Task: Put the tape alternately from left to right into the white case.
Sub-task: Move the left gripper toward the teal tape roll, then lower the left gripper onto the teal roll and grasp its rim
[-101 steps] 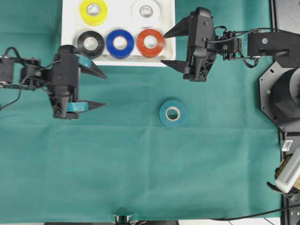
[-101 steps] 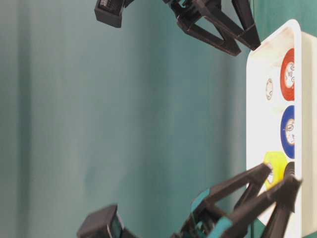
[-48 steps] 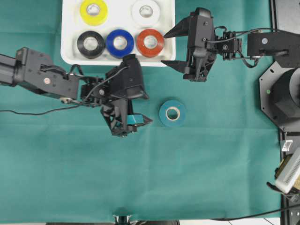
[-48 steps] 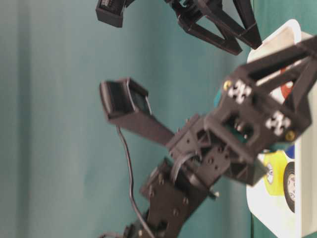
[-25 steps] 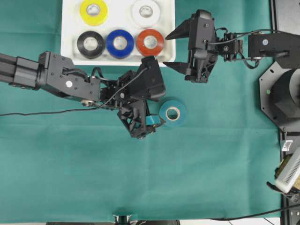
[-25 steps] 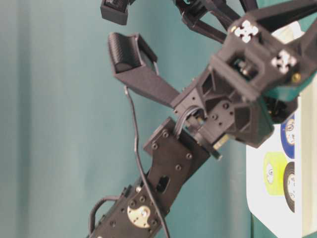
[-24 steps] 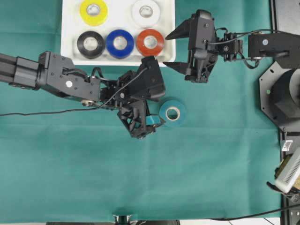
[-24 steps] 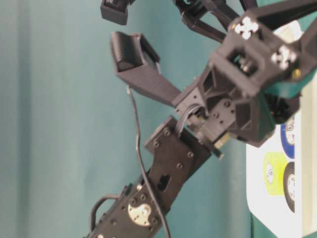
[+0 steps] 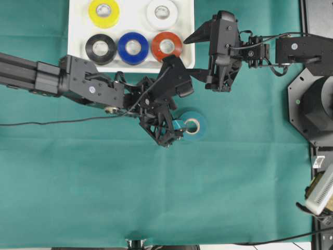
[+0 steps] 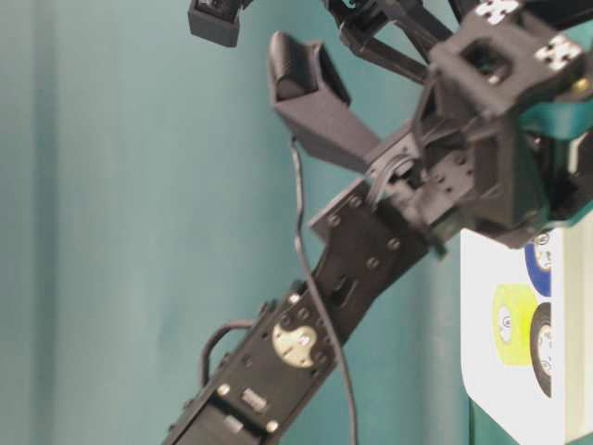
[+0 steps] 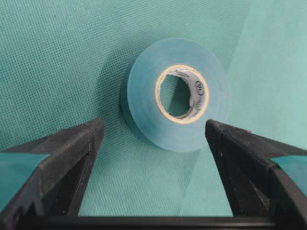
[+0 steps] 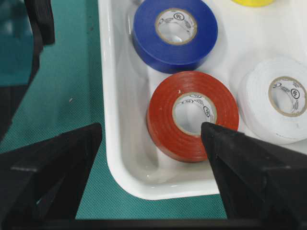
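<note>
Here, by label:
Surface: green cloth [image 9: 156, 192] over the whole table, creased in places; black robot base and hardware at right edge of overhead view.
Case: white case [image 9: 76, 57] at top centre-left of overhead view, flat on the cloth.
In case: yellow roll [image 9: 103, 12] and white roll [image 9: 162, 12] in upper row; black roll [image 9: 100, 48], blue roll [image 9: 133, 48] and red roll [image 9: 167, 46] in lower row, side by side.
Teal tape: teal roll [image 9: 193, 125] flat on the cloth at centre of overhead view, below and right of the case, outside it.
Left gripper: left gripper [image 9: 179, 117] reaching in from left edge, fingers spread wide, nothing held.
Tape vs left gripper: in left wrist view, teal roll [image 11: 175, 94] at upper centre, just ahead of the two fingertips [image 11: 79, 143], between their lines, not touched.
Right gripper: right gripper [image 9: 195, 55] at upper right of centre, fingers wide apart, empty, just off the right rim of the case.
Right wrist view: red roll [image 12: 192, 115] and blue roll [image 12: 175, 33] at centre and top, white roll [image 12: 274, 99] at right, case corner [image 12: 115, 158] between the fingers [image 12: 57, 163].
In the way: left arm's wrist crossing the lower right corner of the case in overhead view; table-level view mostly filled by that arm, blurred.
</note>
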Robot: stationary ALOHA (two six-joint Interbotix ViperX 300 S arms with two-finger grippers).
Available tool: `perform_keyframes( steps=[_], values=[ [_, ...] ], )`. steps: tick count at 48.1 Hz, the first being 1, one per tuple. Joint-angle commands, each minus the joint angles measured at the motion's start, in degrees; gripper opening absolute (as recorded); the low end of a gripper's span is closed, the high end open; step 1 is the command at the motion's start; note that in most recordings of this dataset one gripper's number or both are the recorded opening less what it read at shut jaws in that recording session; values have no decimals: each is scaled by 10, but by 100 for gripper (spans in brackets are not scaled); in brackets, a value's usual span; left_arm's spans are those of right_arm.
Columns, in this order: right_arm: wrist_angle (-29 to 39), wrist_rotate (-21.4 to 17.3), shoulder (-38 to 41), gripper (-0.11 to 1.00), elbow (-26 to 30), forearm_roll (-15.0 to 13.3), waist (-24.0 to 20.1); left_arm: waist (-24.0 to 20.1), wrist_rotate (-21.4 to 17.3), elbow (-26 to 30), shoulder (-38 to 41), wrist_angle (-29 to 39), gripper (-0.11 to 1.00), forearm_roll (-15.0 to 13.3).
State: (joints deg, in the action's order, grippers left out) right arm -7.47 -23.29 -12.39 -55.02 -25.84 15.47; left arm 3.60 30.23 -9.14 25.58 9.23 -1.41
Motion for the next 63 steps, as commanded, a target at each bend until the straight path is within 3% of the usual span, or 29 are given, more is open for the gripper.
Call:
perform_keyframes(
  steps=[1,15,29,63],
  values=[
    [-4,0,-5,84,4,-1,-1,-3,-1,25,-4,-3,95,2],
    [-3,1,-5,84,4,-1,-1,-3,-1,49,17,4,95,3],
    [-2,1,-5,84,4,-1,-2,-7,-1,93,44,68,94,5],
    [-5,0,-5,84,-2,-1,-2,-24,-1,94,45,72,95,5]
  ],
)
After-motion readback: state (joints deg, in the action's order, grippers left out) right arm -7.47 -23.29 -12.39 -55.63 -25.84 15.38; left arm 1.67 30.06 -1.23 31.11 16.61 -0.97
